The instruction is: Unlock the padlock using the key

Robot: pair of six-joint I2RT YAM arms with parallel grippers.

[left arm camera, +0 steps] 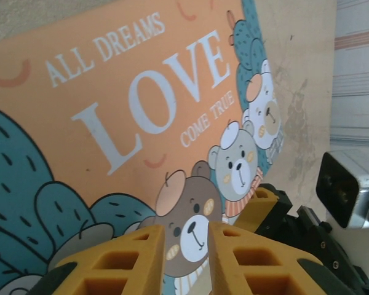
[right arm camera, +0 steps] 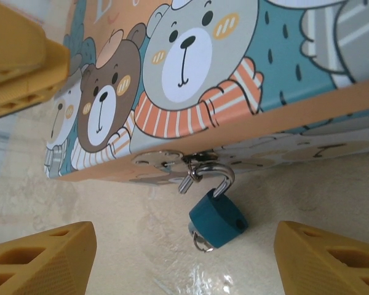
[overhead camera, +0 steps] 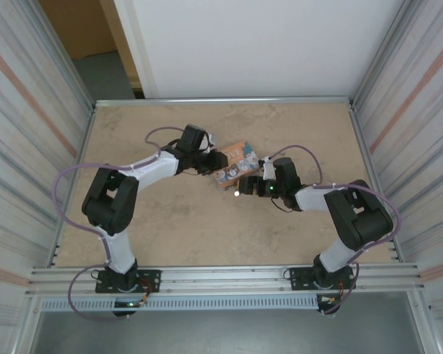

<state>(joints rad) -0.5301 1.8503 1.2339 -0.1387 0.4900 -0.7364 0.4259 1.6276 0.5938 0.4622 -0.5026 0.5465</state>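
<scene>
Teal padlock (right arm camera: 216,219), shackle toward the tin (right arm camera: 190,61)

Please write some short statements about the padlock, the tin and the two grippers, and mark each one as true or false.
1. The padlock hangs from the hasp on the tin. True.
2. The right gripper is shut on the padlock. False: its jaws stand wide apart, and the padlock lies ahead between them, untouched.
3. The padlock's body is red. False: it is teal-blue.
4. The lid of the tin bears the word "LOVE". True.
5. The left gripper holds the padlock. False: it is at the tin's pictured lid, and the padlock lies in front of the right gripper.
</scene>
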